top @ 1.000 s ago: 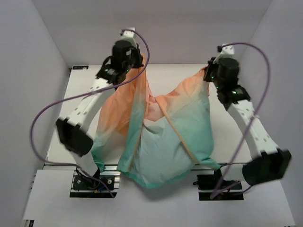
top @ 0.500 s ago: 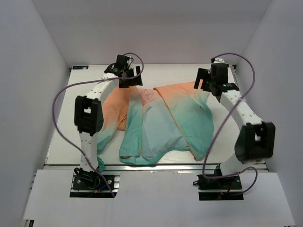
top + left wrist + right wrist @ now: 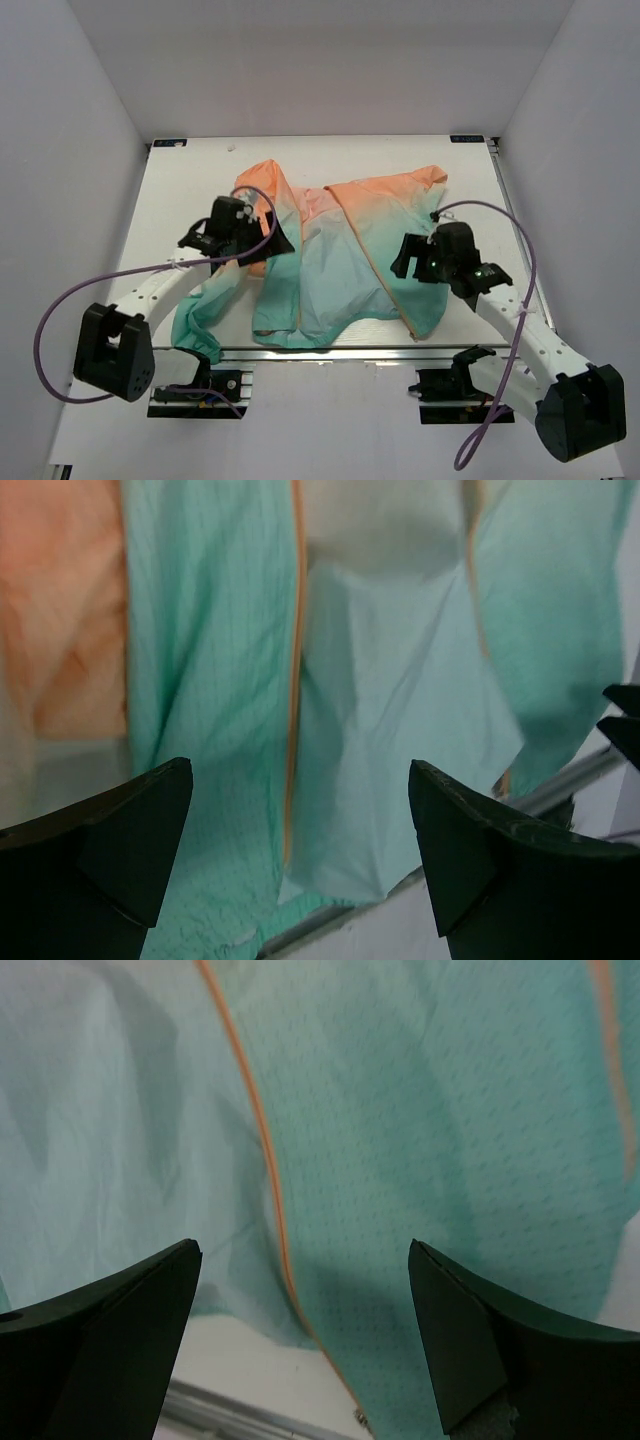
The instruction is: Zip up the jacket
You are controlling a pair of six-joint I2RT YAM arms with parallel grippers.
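Note:
The jacket (image 3: 340, 250) lies flat on the table with its front open, orange at the far end and teal toward the near hem. My left gripper (image 3: 278, 243) hovers open over the left front panel, with nothing between its fingers. In the left wrist view that panel's orange zipper edge (image 3: 295, 680) runs down between the jaws of the left gripper (image 3: 300, 850). My right gripper (image 3: 400, 258) stands open above the right panel. Its wrist view shows the right gripper (image 3: 300, 1330) over the other zipper edge (image 3: 265, 1140), with a small metal slider (image 3: 360, 1418) at the hem.
The white table (image 3: 470, 200) is boxed in by white walls on three sides. An aluminium rail (image 3: 330, 350) runs along its near edge, just below the jacket's hem. Purple cables loop off both arms, at the left (image 3: 60, 300) and right (image 3: 525, 260).
A second ago both grippers held the jacket up by its shoulders. They lowered it onto the table, let go, and drew back toward the near side, over its teal lower half.

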